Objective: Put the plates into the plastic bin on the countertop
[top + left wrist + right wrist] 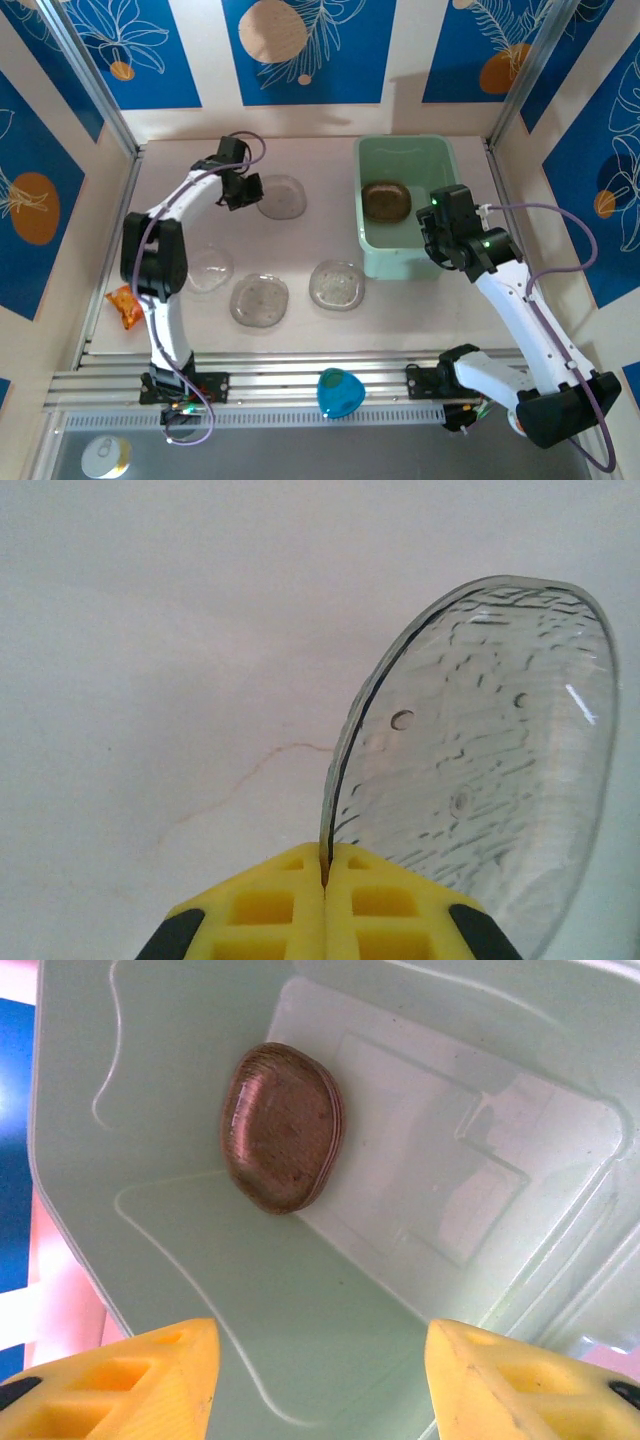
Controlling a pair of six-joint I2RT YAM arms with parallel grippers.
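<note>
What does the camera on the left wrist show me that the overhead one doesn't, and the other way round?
Left wrist camera: up close, the left gripper is shut on the rim of a clear plate, whose rippled texture is plain to see, and a faint hairline mark crosses the countertop.
Overhead camera: the plastic bin with a brown plate inside, three more plates lying on the countertop, and an orange packet.
Both: that gripper, its plate and the pale countertop.

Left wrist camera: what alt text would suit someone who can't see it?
The yellow left gripper is shut on the rim of a clear, rippled plate that rises to the right. Behind is the pale countertop, crossed by a faint line.
</note>
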